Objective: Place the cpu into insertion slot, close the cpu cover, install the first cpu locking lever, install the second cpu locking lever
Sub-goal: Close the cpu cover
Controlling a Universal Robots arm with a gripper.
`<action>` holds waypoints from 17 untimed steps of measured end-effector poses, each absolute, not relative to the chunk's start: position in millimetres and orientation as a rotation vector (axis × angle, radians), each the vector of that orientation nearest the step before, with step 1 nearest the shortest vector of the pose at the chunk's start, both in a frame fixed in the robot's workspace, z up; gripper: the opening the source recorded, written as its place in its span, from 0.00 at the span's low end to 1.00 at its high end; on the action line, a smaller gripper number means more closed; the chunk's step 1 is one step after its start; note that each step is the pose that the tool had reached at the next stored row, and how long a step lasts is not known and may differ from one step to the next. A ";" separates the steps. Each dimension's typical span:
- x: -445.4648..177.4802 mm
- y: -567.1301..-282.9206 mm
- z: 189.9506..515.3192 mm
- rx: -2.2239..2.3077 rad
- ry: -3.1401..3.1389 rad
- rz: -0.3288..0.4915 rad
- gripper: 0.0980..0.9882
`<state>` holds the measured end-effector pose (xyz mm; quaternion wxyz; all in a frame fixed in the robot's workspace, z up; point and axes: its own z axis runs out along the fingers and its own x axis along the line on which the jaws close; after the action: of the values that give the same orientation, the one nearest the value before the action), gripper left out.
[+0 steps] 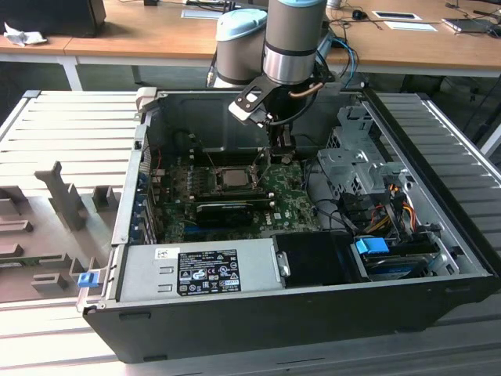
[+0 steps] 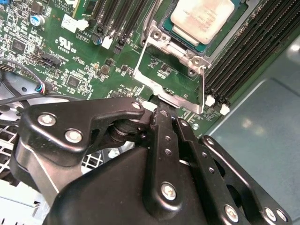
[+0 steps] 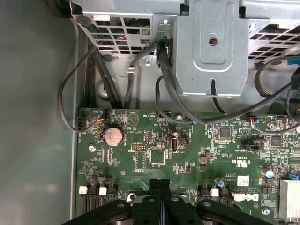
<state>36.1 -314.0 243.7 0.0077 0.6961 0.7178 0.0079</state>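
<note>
The arm is reaching down into the open computer case [image 1: 313, 321], which is lying on its side on the grey slatted worktop [image 1: 70, 117]. The claw [image 1: 279, 157] is hanging over the green motherboard [image 1: 291, 205], just to the exterior view's right of the socket area.

In the second wrist view the cpu [image 2: 202, 18] is sitting flat inside the insertion slot [image 2: 162, 36], pale top facing up, with the long black memory slots [image 2: 243, 51] running alongside it. The cpu cover [image 2: 176, 97] is not lying down over the chip. It is standing tilted up at the slot's edge, and the board is showing through its window.

The claw is showing its fingers [image 2: 165, 131] drawn narrow, pressed together with no gap that I can see. Their tips are meeting the raised cover's free edge. I cannot tell whether they are pinching that thin metal or only touching it.

In the first wrist view the joined fingers are pointing at the board beside a round coin battery [image 3: 113, 136]. Past the board, black cables [image 3: 93, 70] are looping up toward a grey metal drive cage [image 3: 211, 47].

In the exterior view a black expansion card [image 1: 223, 210] is lying nearer than the socket, and the power supply [image 1: 196, 270] is filling the near side of the case. A wooden desk [image 1: 156, 35] is standing at the far side.
</note>
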 end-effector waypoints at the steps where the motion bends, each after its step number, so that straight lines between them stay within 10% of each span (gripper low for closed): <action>1: 35.5 -314.0 243.7 2.176 2.244 0.025 0.01; 17: 25.9 -314.0 243.7 2.176 2.244 0.025 0.01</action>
<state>25.9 -314.0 243.7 0.0077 0.6961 0.7178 0.0079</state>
